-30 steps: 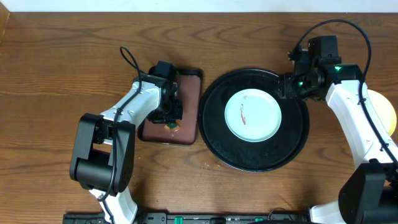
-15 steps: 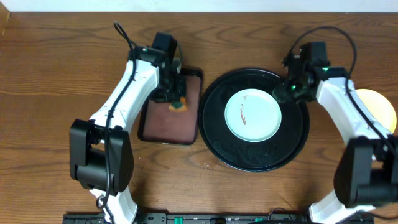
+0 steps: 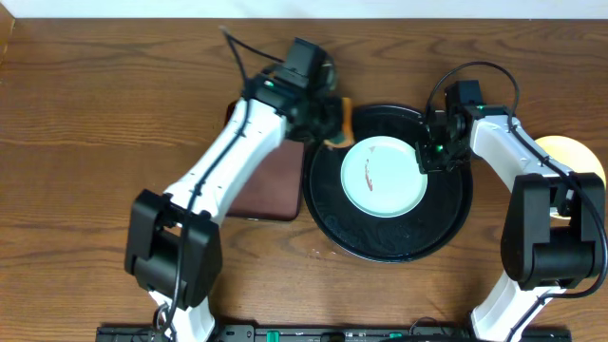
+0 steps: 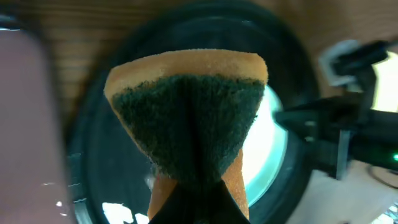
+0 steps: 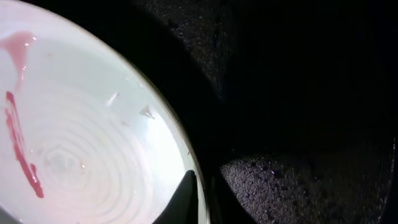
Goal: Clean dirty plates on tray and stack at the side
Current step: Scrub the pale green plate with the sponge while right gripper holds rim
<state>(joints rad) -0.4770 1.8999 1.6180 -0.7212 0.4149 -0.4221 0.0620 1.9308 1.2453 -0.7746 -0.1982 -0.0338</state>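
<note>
A pale mint-blue plate (image 3: 383, 178) with a red smear lies in the middle of the large black tray (image 3: 332, 214). My right gripper (image 3: 425, 157) is shut on the plate's right rim, one finger above and one below; the right wrist view shows the plate (image 5: 81, 143) and the gripper (image 5: 202, 199) close up. My left gripper (image 3: 332, 123) is shut on an orange sponge (image 3: 339, 130) with a green scrub face (image 4: 186, 118), held over the tray's upper-left rim. A yellow plate (image 3: 575, 157) lies on the table at the far right. A second mint plate is not in view.
A rectangular brown tray (image 3: 271, 185) with a black rim lies left of the black tray, partly under my left arm. Wooden table (image 3: 95, 114) all round. My right arm crosses in front of the yellow plate.
My left gripper carried the sponge from the brown tray up and right to the black tray's upper-left rim. My right gripper moved down-left onto the mint plate's right rim.
</note>
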